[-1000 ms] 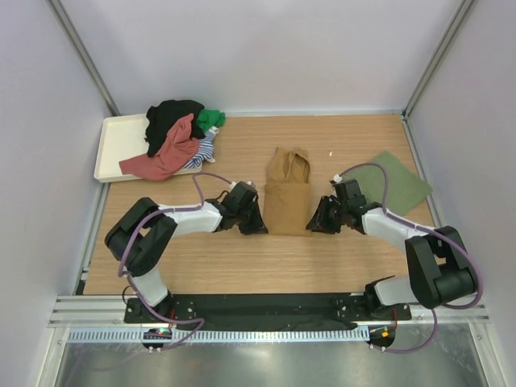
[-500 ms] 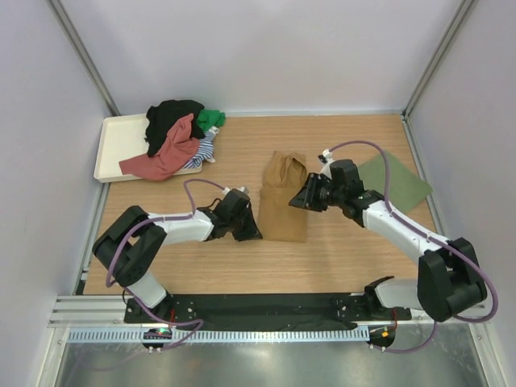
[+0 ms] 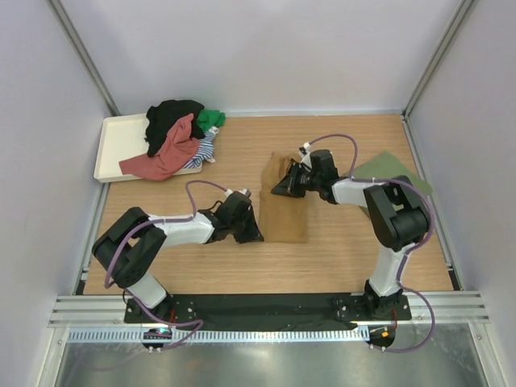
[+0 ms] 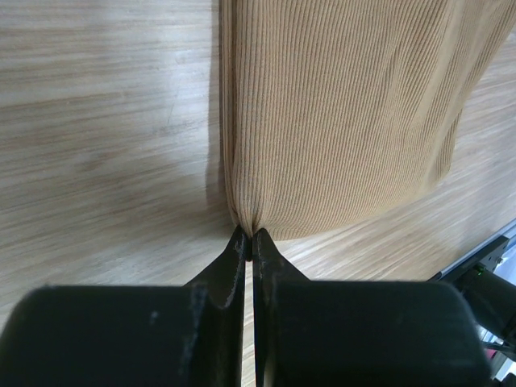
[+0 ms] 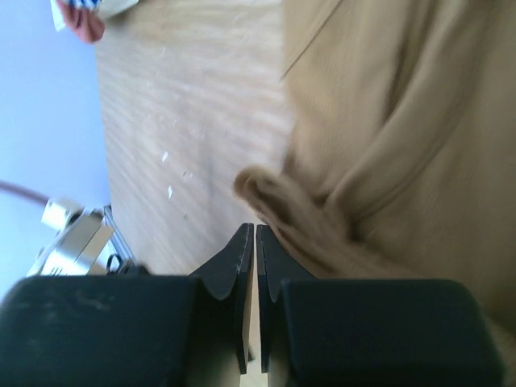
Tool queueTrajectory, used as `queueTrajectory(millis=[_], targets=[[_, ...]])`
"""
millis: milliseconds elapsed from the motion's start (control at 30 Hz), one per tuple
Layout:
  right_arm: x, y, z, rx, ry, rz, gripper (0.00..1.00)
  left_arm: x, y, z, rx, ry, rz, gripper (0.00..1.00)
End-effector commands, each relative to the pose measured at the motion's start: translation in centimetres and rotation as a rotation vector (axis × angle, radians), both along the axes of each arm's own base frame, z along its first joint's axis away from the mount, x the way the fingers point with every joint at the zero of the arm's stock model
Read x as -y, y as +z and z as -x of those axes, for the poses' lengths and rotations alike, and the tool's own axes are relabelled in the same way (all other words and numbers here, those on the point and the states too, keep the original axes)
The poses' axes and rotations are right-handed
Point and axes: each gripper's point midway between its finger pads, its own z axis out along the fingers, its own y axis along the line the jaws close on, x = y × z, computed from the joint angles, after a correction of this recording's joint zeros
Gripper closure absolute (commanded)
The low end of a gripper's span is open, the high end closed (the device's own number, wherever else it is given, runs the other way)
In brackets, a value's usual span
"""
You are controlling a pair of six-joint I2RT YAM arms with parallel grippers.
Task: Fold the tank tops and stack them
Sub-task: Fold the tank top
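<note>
Left gripper (image 4: 249,234) pinches ribbed mustard tank top (image 4: 339,113); hem puckered.

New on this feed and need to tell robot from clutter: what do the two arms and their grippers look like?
The left arm and right arm have white links between bulky black joint housings. A greyish-purple cable loops loosely along each. The left gripper and right gripper are matte black: a blocky body with two thin fingers tapering to points. No markings show.

Near table (image 3: 322,266) open; tops pile (image 3: 173,137) far-left.
</note>
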Motion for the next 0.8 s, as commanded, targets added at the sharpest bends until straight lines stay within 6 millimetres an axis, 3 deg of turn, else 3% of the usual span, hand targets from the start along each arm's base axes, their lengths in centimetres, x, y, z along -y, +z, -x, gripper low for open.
queueTrajectory(millis=[0, 267, 333, 433, 467, 567, 600, 767], targets=[[0.2, 1.0, -3.7, 0.062, -0.042, -0.094, 0.9, -0.3, 0.2, 1.0, 0.014, -0.029, -0.004, 1.0], [0.6, -1.5, -5.7, -0.002, -0.072, -0.053, 0.9, 0.1, -0.3, 2.8, 0.008, -0.041, -0.019, 1.0], [0.6, -0.9, -5.9, 0.023, -0.063, -0.047, 0.9, 0.1, -0.3, 3.1, 0.006, -0.042, -0.02, 1.0], [0.8, 1.5, -5.7, 0.088, -0.04, -0.036, 0.87, -0.2, -0.4, 3.6, 0.006, -0.04, -0.025, 1.0], [0.8, 3.2, -5.6, 0.127, -0.034, -0.039, 0.85, -0.3, -0.3, 3.7, 0.011, -0.037, -0.024, 1.0], [1.5, 4.3, -4.1, 0.144, -0.026, -0.017, 0.8, -0.7, -0.3, 3.9, 0.011, -0.028, -0.027, 1.0], [1.9, 5.5, -3.3, 0.156, -0.031, -0.009, 0.75, -0.8, -0.1, 3.8, 0.022, -0.021, -0.024, 1.0], [4.5, 3.6, 2.5, 0.119, -0.06, 0.172, 0.47, -0.8, 0.4, 4.0, 0.024, -0.026, -0.016, 1.0]])
